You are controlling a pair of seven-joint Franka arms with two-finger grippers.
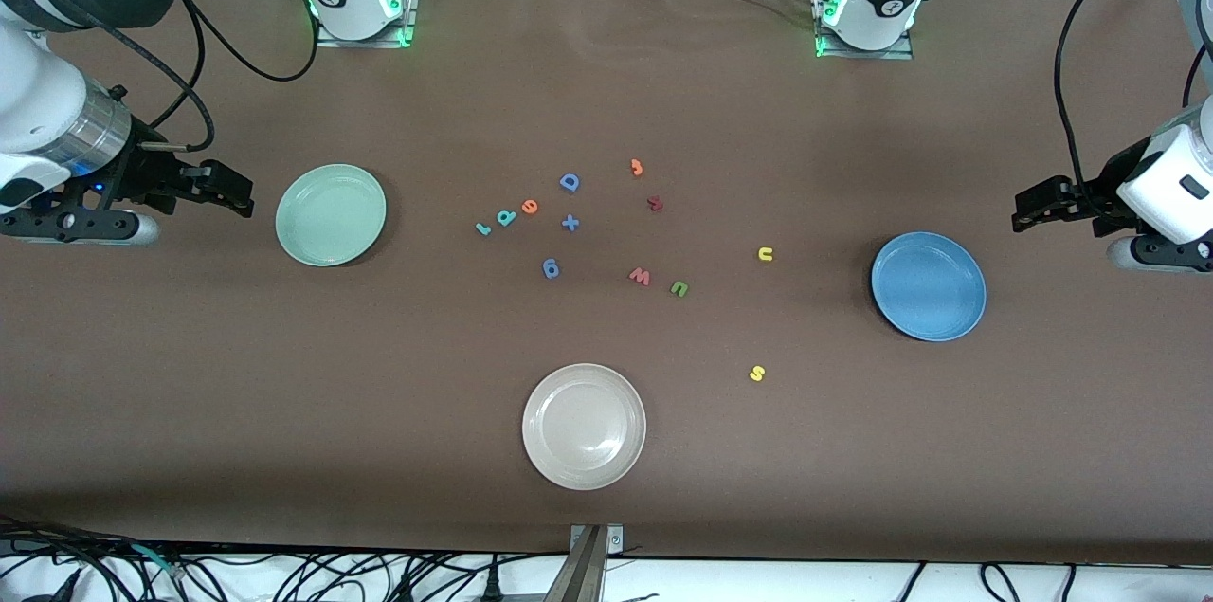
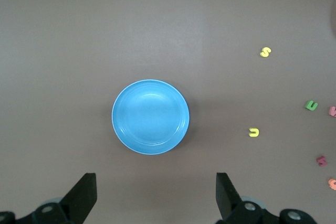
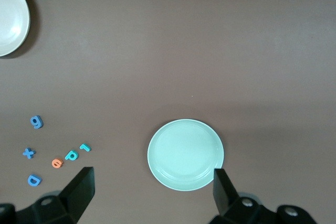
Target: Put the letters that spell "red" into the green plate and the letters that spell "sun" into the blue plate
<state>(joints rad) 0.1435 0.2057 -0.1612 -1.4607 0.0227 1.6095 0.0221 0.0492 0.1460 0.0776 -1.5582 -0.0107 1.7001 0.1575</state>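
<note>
Both arms wait at the ends of the counter, nothing held. The left gripper hangs with its jaws spread wide and empty, the blue plate lying just ahead of the jaw gap, bare. The right gripper is likewise spread and empty, the green plate ahead of it and close to one jaw, also bare. Ahead of the left jaws, past the blue plate toward mid-counter, lie the yellow u, the yellow s and the green n, well apart from one another. Off to one side of the right jaws, in a tight row, sit the teal r, the teal d and the orange e; the darker blue D, blue cross and blue g-shaped piece crowd near and are not wanted. The cream plate stays out of it. The letters look like thin foam: very light, soft, flat on the counter, likely to slide or flip if nudged, not fragile. Best hold is judged to be a straight-down pinch across a narrow stroke or the outer edges, the tips nearly touching the counter; squeeze gently, since foam gives. The r, d and e sit so close that a jaw risks dragging a neighbour; taking the end letter first seems safest.
</note>
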